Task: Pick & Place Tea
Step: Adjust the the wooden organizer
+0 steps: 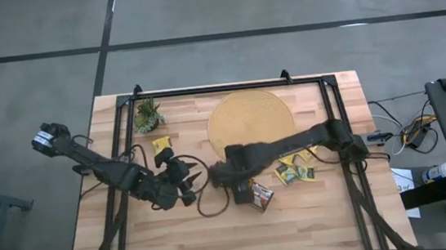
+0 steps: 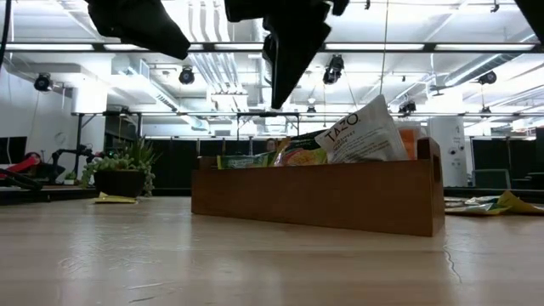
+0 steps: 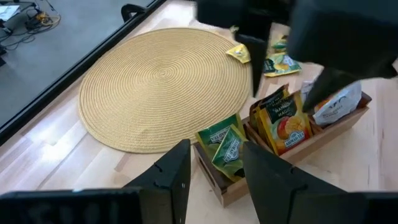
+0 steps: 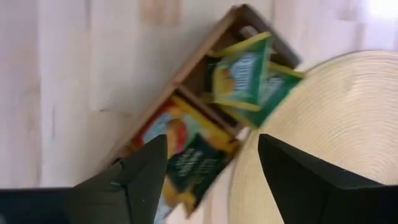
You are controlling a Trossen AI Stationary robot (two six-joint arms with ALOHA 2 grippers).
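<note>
Right gripper (image 4: 211,171) open and empty above the tray (image 4: 186,81) of tea sachets (image 4: 242,68), beside the mat's (image 1: 251,118) front edge.

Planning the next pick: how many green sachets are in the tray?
2: one green sachet and a second, together in the tray's end compartment beside the round mat; others may be hidden.

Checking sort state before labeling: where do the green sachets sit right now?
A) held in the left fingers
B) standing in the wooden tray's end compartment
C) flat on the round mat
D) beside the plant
B: the left wrist view shows the green sachets upright in the end compartment of the tray, next to the orange ones, with the mat bare.
</note>
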